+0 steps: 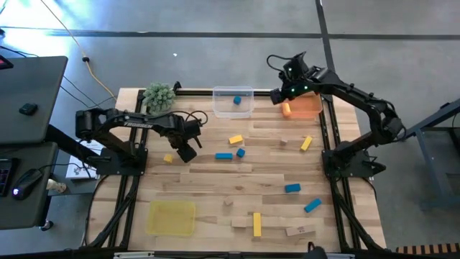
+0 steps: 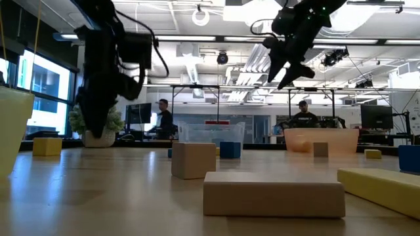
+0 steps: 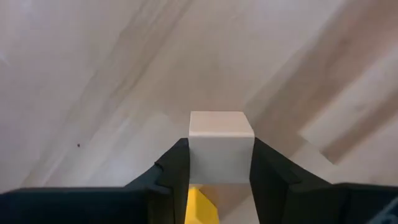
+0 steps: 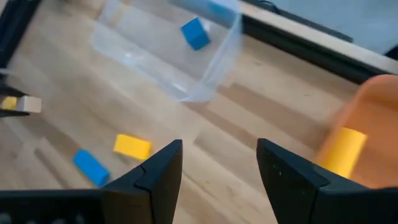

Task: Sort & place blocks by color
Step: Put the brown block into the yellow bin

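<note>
My left gripper (image 1: 187, 151) (image 3: 219, 144) is shut on a plain light wood cube (image 3: 221, 134), low over the left middle of the table, beside a yellow cube (image 1: 168, 157). My right gripper (image 1: 282, 92) (image 4: 219, 146) is open and empty, high up between the clear tray (image 1: 233, 109) and the orange tray (image 1: 307, 108). One blue block (image 1: 237, 101) lies in the clear tray and one yellow block (image 4: 342, 152) in the orange tray. Several blue, yellow and plain blocks lie loose on the table, among them a yellow one (image 1: 236, 139) and a blue one (image 1: 223, 155). My left gripper pinches the plain cube by two opposite side faces (image 3: 194, 155) between its two fingers (image 3: 177, 168). The cube's far end sticks out past the fingertips. Whether the cube is clear of the table does not show.
A green spiky plant ball (image 1: 159, 96) stands at the far left corner. A yellow tray (image 1: 172, 217) lies at the near left. Loose blocks lie at the near right: blue ones (image 1: 292, 188), a yellow bar (image 1: 256, 224) and plain ones (image 1: 300, 230). People sit beyond the table (image 2: 164, 118).
</note>
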`<action>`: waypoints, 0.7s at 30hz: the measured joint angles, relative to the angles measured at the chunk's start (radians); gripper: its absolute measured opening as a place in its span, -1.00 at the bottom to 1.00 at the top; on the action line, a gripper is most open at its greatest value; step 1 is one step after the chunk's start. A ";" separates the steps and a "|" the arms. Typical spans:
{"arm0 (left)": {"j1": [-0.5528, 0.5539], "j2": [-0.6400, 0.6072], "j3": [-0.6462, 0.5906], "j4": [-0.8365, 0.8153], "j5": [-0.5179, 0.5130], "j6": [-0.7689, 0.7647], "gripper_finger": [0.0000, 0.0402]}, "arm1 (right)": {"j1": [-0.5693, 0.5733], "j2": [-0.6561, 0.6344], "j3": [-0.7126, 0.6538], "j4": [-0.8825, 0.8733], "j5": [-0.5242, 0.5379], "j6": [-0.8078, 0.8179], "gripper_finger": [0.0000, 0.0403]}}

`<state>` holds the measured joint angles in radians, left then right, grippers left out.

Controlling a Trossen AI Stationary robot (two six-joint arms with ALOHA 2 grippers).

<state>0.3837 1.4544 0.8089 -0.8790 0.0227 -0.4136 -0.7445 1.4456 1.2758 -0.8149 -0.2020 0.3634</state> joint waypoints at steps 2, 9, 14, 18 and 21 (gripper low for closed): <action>-0.021 -0.053 0.001 0.004 -0.001 -0.017 -0.48 | 0.033 0.000 0.000 0.007 0.000 0.023 -0.03; -0.097 -0.258 0.001 0.005 0.014 -0.074 -0.47 | 0.151 0.000 0.000 0.014 0.005 0.110 -0.03; -0.161 -0.375 0.002 0.009 0.049 -0.081 -0.46 | 0.240 0.000 0.000 0.004 0.009 0.157 -0.03; -0.221 -0.438 0.002 0.007 0.065 -0.081 -0.46 | 0.316 0.000 0.000 -0.021 0.009 0.181 -0.03; -0.276 -0.470 0.002 0.004 0.080 -0.077 -0.46 | 0.371 0.000 0.000 -0.048 0.009 0.199 -0.03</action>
<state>0.1080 0.9842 0.8104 -0.8753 0.1030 -0.4904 -0.3739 1.4456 1.2756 -0.8624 -0.1934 0.5620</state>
